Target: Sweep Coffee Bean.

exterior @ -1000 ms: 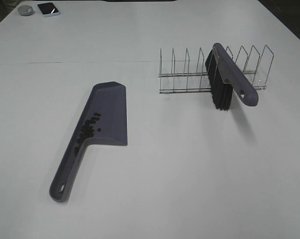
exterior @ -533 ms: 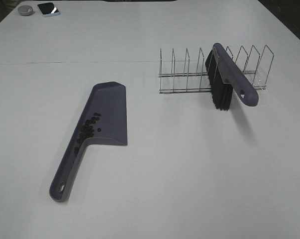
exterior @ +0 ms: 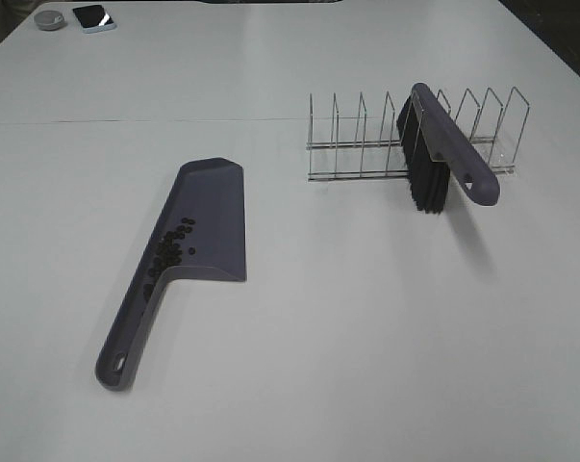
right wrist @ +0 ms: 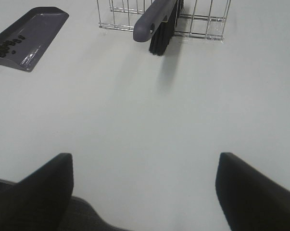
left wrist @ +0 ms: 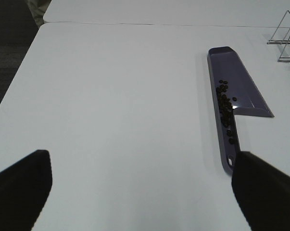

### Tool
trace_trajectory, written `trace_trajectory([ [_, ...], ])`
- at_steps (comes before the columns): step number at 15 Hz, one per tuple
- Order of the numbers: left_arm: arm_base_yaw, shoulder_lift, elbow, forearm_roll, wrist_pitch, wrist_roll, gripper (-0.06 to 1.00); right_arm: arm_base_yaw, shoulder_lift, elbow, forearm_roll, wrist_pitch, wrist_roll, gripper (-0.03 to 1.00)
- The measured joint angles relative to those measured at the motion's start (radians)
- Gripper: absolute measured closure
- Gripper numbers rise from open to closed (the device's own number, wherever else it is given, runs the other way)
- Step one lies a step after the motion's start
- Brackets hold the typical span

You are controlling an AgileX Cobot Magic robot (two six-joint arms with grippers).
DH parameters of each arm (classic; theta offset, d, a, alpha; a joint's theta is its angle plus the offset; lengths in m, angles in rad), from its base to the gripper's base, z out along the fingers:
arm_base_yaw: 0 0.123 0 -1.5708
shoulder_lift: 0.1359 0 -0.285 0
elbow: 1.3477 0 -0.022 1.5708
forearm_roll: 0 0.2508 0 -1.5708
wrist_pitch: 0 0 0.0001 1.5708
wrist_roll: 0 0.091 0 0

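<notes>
The coffee beans (exterior: 169,250) lie in the purple dustpan (exterior: 209,217) on the worktop (exterior: 366,318), apparently some along its handle; the brush (exterior: 441,154) rests in the wire rack (exterior: 357,144); both grippers' jaws spread, empty

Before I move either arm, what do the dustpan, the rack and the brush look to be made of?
The dustpan looks like moulded plastic, grey-purple, semi-gloss: a highlight glints on its tray. The rack appears to be thin metal wire, shiny and silvery. The brush handle seems the same plastic; its black bristles look synthetic, though that is unclear.
</notes>
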Motion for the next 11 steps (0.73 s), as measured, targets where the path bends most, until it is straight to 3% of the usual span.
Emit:
trace_trajectory([
  [11, 0.0, 0.0, 0.0, 0.0, 0.0, 0.0, 0.03, 0.0, 0.0, 0.0, 0.0, 0.0, 0.001, 0.22],
])
